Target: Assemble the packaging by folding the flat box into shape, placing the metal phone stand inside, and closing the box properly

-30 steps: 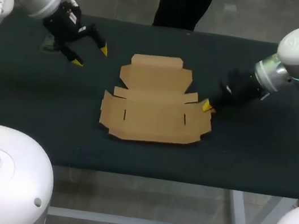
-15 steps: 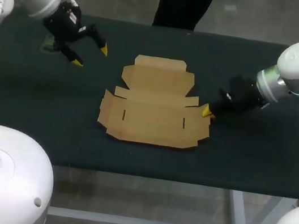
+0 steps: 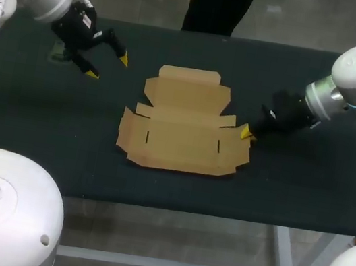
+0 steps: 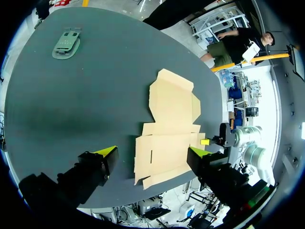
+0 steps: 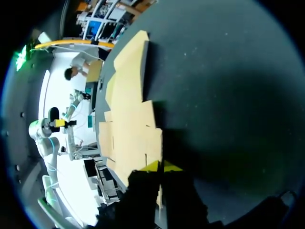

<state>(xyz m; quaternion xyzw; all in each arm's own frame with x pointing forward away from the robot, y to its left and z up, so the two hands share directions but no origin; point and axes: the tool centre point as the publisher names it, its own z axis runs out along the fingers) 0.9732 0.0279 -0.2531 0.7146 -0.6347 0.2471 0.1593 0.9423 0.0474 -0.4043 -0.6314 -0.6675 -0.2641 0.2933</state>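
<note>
Flat box [image 3: 181, 133] straighter, flap in right tool [image 3: 246, 131].

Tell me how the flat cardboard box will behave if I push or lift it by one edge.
The flat cardboard box looks thin and creased, so lifted by one edge it would probably flex along its folds. It likely weighs little; a push from the right end effector at its side flap should slide it across the table, perhaps turning.

flat box [image 3: 185, 131], right pincer [image 3: 246, 132] perhaps gripping it
</note>
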